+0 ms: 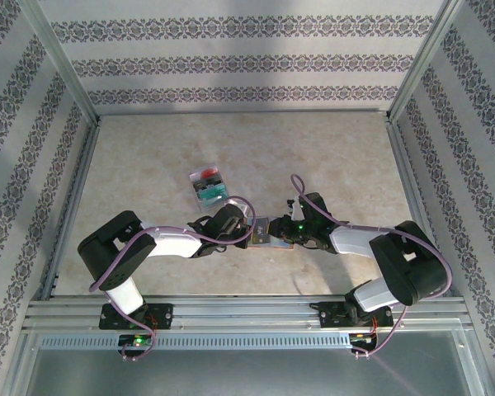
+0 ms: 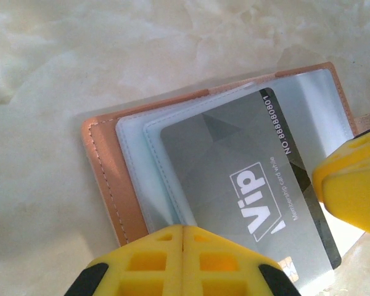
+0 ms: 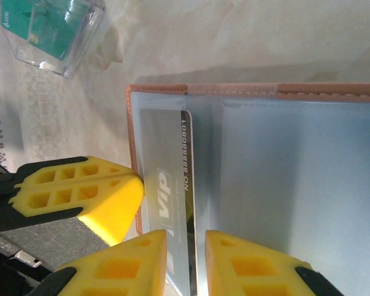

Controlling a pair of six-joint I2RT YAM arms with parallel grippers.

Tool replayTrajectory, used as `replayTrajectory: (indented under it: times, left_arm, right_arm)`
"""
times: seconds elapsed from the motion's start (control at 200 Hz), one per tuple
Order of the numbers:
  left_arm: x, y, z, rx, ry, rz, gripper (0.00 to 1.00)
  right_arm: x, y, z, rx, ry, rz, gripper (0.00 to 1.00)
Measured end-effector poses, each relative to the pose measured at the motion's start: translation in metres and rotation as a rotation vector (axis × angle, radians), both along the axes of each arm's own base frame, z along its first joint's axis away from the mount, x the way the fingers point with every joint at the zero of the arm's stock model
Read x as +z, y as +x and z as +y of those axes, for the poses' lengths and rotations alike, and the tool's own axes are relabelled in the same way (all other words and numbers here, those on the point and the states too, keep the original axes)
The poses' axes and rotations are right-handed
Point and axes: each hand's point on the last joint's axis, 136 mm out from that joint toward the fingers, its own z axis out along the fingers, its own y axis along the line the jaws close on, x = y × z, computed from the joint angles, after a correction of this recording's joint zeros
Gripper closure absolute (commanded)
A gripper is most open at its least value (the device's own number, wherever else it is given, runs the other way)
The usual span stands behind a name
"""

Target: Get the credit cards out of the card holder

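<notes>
Open wallet [image 2: 105,166] under left gripper [image 2: 182,253], closed tight, tips on edge. Grey card [image 3: 166,154], sleeved, between right gripper [image 3: 186,243] tips, slightly parted, ungripped. Thin, stiff, slick: pinch exposed short edge.

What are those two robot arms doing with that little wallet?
The left gripper, jaws shut, presses on one edge of the open card holder, seemingly pinning it to the table. The right gripper has its jaws slightly apart over a silver VIP card that sits in a clear sleeve. Other cards lie in a clear box nearby.
</notes>
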Motion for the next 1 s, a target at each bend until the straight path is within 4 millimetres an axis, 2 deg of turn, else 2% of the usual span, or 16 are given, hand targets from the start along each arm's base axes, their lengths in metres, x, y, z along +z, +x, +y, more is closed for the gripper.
replayTrajectory:
  times: [0.085,0.215,0.455,0.585,0.7,0.999]
  left_arm:
    - [0.0002,0.0003,-0.0004,0.000,0.000,0.000,0.94]
    - [0.0000,0.0006,-0.0008,0.000,0.000,0.000,0.94]
    - [-0.0002,0.0006,-0.0006,0.000,0.001,0.001,0.94]
    - [-0.0004,0.0005,-0.0003,0.001,0.002,0.001,0.94]
    - [-0.0006,0.0007,0.0000,0.002,0.004,0.001,0.97]
    - [-0.0006,0.0008,0.0001,0.003,0.004,0.001,0.98]
  right_arm:
    - [-0.0025,0.0001,0.0002,0.000,-0.001,0.006,0.76]
    - [-0.0042,0.0002,0.0019,0.004,0.006,0.011,0.83]
    - [-0.0021,0.0015,0.0041,0.002,0.022,0.011,0.87]
    - [-0.0011,0.0015,0.0042,0.002,0.025,0.010,0.93]
    - [0.0027,0.0015,0.0044,0.003,0.032,0.000,0.94]
    - [0.0001,-0.0001,-0.0012,-0.010,0.031,0.003,0.94]
